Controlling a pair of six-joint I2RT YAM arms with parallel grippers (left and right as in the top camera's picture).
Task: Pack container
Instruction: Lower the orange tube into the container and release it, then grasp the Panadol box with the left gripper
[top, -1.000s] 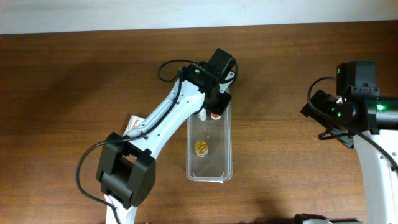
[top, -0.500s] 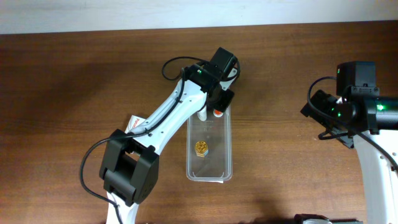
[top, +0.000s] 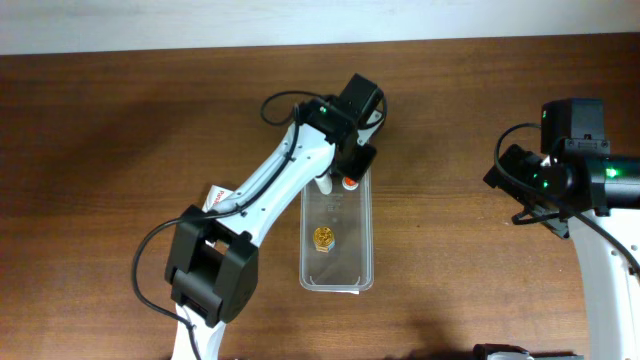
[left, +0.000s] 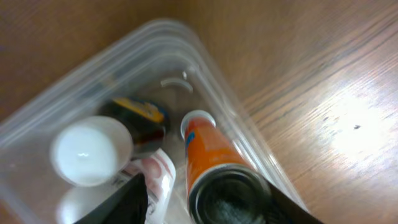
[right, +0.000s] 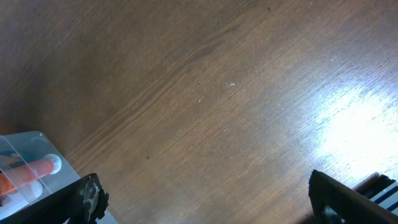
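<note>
On the counter (top: 120, 120) the container (top: 338, 270) lay central, its 12 o'clock end crowded under the left pincer (left: 199, 202), released astride an orange tube (left: 208, 149) beside a white-capped bottle (left: 90, 152). A gold piece (top: 324, 238) lay midway. The right pincer (right: 205, 205) gaped at 3 o'clock.

Overhead: even, fairly bright light. Table (top: 120, 150) darker at 10 o'clock, soft short shadows beside arms, sharp focus. Pale strip (top: 200, 25) near washed out at 12 o'clock.
Left wrist: very close, soft focus throughout. Container (left: 208, 87) rim hazy, white glare on table at 3 o'clock.
Right wrist: broad glare at 4 o'clock, dimmer toward 10 o'clock, wood grain crisp.
</note>
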